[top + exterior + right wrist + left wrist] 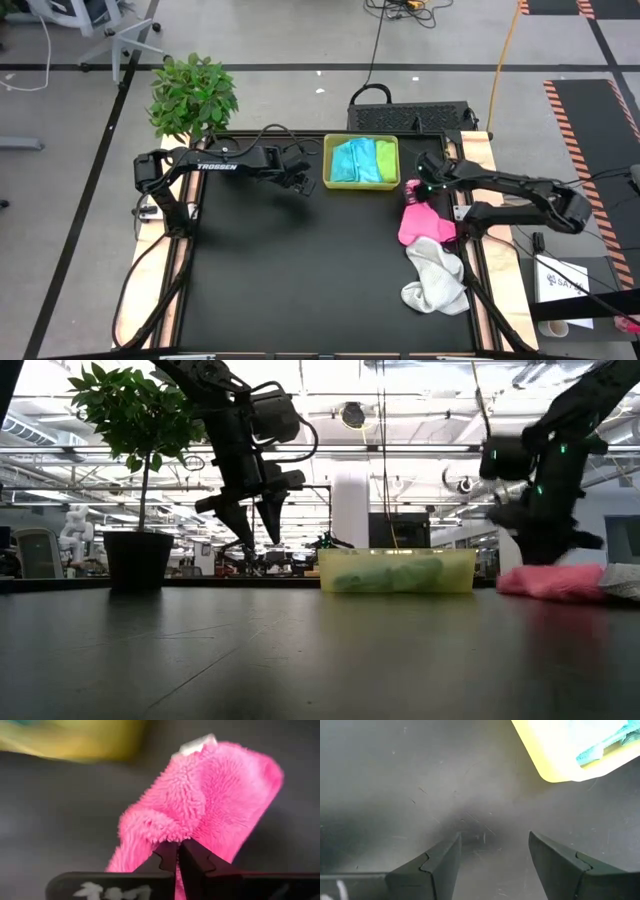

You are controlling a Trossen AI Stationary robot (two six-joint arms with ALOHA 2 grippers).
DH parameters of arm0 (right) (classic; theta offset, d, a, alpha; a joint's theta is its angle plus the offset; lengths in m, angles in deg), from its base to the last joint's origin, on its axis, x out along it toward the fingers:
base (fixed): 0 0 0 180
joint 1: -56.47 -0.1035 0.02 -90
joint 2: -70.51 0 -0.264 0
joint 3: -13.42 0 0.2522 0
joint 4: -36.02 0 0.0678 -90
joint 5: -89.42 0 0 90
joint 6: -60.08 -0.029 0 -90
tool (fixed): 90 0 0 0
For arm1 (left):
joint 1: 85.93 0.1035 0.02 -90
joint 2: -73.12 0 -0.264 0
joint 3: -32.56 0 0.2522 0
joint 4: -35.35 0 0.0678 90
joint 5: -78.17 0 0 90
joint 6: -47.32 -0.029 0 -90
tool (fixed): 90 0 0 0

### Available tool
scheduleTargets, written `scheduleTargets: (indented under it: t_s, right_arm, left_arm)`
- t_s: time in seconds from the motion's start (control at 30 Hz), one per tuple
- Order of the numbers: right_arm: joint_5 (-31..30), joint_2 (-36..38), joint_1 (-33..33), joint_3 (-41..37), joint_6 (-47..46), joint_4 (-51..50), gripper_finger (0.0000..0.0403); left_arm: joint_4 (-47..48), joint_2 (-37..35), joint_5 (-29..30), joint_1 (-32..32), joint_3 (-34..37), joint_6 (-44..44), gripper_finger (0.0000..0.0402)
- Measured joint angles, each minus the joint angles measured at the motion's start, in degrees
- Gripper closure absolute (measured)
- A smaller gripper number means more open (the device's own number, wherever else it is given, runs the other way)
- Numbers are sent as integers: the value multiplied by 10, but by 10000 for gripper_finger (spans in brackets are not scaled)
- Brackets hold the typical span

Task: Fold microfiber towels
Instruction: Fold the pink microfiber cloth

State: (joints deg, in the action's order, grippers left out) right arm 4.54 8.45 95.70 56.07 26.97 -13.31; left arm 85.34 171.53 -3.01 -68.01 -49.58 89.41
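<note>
- We see the right gripper [178,854] pinched tight on a corner of the pink towel [418,222], a white tag [196,743] at its far edge, unreadable.
- Just beyond lies the white towel [436,276], crumpled.
- The yellow-green tray [329,160] beside this gripper holds light blue, teal and lime green towels.
- The left gripper [494,851] hangs wide open and empty beside the tray; its arm reads "TROSSEN" [216,167].
- The potted plant [190,95] stands behind.
</note>
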Motion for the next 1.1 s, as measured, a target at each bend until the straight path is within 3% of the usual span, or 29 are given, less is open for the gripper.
scheduleTargets:
  t_s: [0.17, 0.43, 0.53, 0.63, 0.83, 0.93, 1.1]
  right_arm:
    - [143, 68, -34, 19, -28, 63, 402]
    - [365, 159, -90, 20, -65, 377, 402]
    - [334, 181, -98, 21, -88, 451, 402]
    - [278, 190, -96, 21, -96, 409, 402]
    - [276, 173, -105, 20, -77, 301, 403]
    - [266, 161, -105, 20, -73, 288, 403]
    - [265, 147, -105, 20, -63, 286, 403]
  left_arm:
    - [-1, 0, -2, 0, 0, 0, 165]
    - [-40, 0, -41, 0, 0, -22, 165]
    - [-52, 0, -41, 0, 0, -24, 165]
    - [-60, 0, -42, 0, 0, -24, 165]
    - [-99, 0, -99, 0, 0, -23, 165]
    - [-117, 0, -134, -1, 0, -23, 165]
    - [-146, 0, -137, -14, 0, -4, 165]
